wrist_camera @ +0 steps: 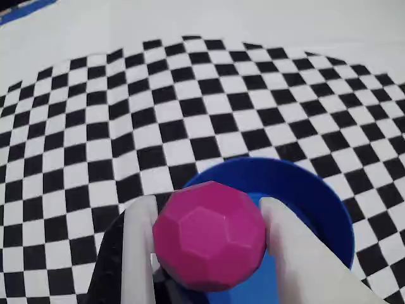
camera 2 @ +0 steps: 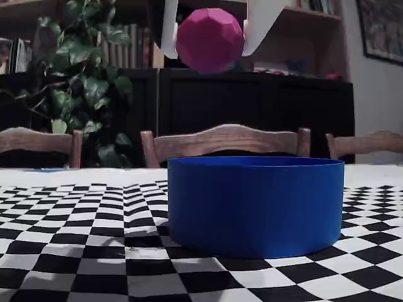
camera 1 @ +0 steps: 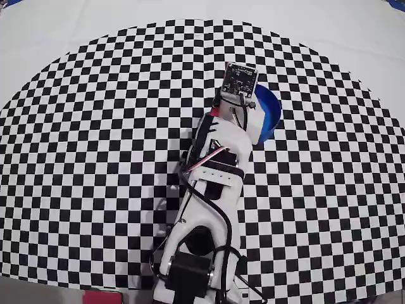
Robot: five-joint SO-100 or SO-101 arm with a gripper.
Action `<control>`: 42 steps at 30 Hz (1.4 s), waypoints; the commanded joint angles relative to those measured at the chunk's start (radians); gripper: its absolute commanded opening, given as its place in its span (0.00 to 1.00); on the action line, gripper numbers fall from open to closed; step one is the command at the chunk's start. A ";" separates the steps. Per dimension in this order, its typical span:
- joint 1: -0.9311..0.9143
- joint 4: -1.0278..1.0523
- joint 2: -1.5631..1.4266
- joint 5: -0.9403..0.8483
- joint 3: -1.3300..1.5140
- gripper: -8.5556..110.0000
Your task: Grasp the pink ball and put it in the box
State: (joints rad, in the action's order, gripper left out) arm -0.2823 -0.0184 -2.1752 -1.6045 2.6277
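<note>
The pink ball (wrist_camera: 209, 234) is a faceted magenta sphere, and my gripper (wrist_camera: 207, 206) is shut on it, a white finger (wrist_camera: 139, 240) pressing each side. In the fixed view the ball (camera 2: 210, 39) hangs high in the gripper (camera 2: 209, 51), well above the left part of the box (camera 2: 255, 204). The box (wrist_camera: 285, 174), a round blue container with a low rim, lies just beyond and below the ball in the wrist view. From overhead, the arm's head covers the ball and the left side of the box (camera 1: 271, 113).
A black-and-white checkered cloth (camera 1: 95, 158) covers the table, with plain white beyond it. My arm (camera 1: 215, 171) reaches up from the bottom edge of the overhead view. Wooden chair backs (camera 2: 220, 141) and a dark cabinet stand behind the table.
</note>
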 commanded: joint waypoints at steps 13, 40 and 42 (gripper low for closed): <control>-0.064 -0.011 0.153 -0.006 -0.156 0.07; -0.112 -0.051 0.287 -0.008 -0.221 0.07; -0.114 -0.054 0.296 -0.008 -0.225 0.07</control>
State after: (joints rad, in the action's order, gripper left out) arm -0.3912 -0.0522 -1.8807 -1.6045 2.4498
